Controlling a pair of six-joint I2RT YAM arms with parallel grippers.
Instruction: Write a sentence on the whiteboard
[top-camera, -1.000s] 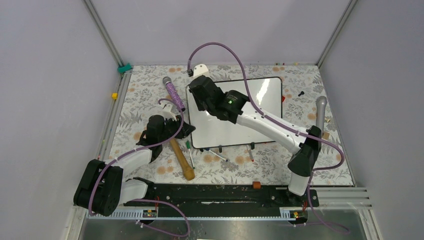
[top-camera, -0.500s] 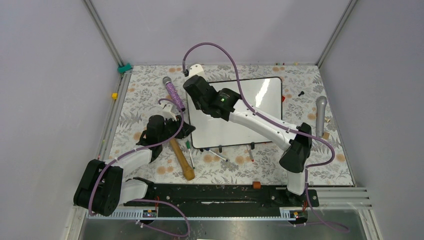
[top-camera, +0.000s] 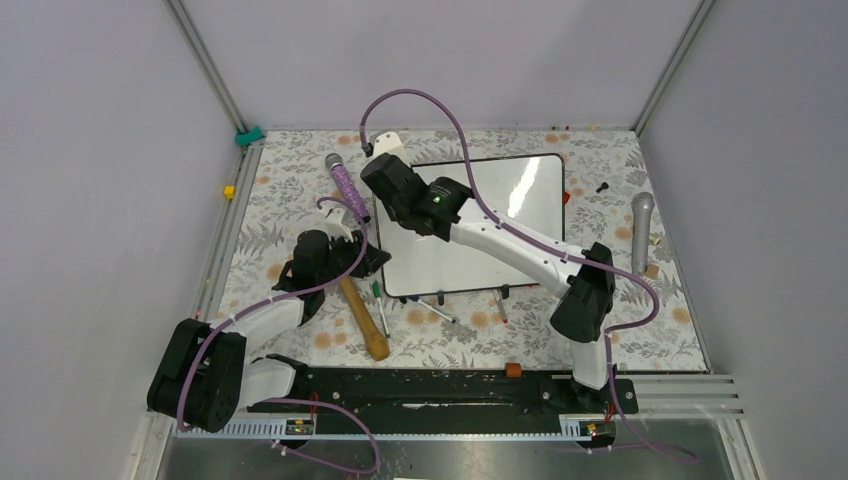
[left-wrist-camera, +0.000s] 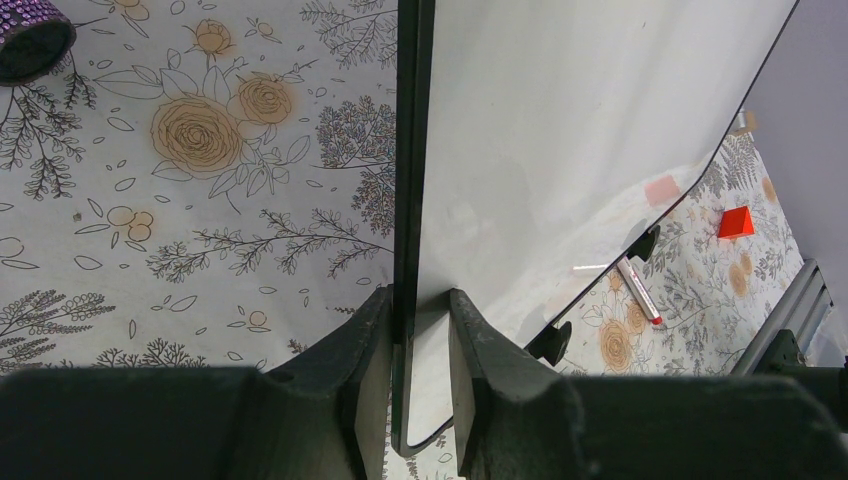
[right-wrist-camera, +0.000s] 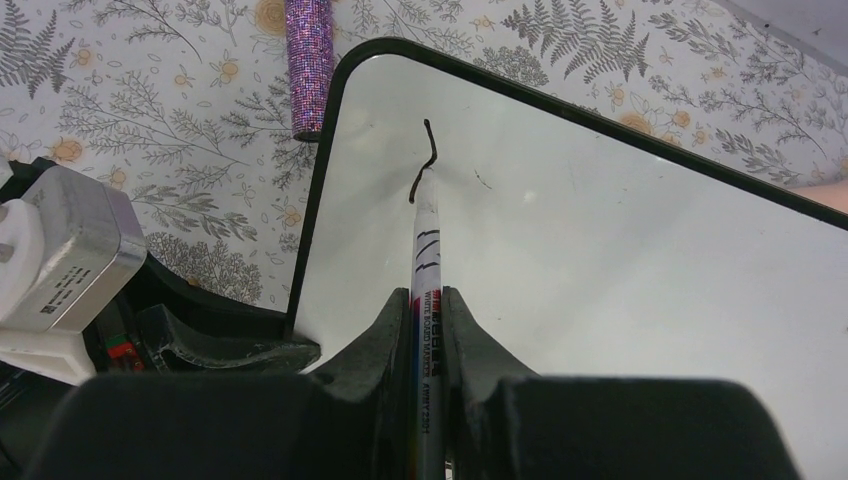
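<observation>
The whiteboard lies on the floral table, its feet toward the near side. My left gripper is shut on its near-left edge; in the left wrist view the fingers straddle the black frame. My right gripper is over the board's far-left corner, shut on a whiteboard marker. The marker's tip rests on the board partway along one short dark stroke, the only part of the sentence that shows.
A purple glitter microphone lies just left of the board. A wooden hammer lies by the left gripper. Loose pens lie along the board's near edge. A grey microphone lies at the right. A red block lies at the board's right edge.
My right arm has moved left and slightly down across the board toward its far-left corner. The left arm and the board have not moved.
</observation>
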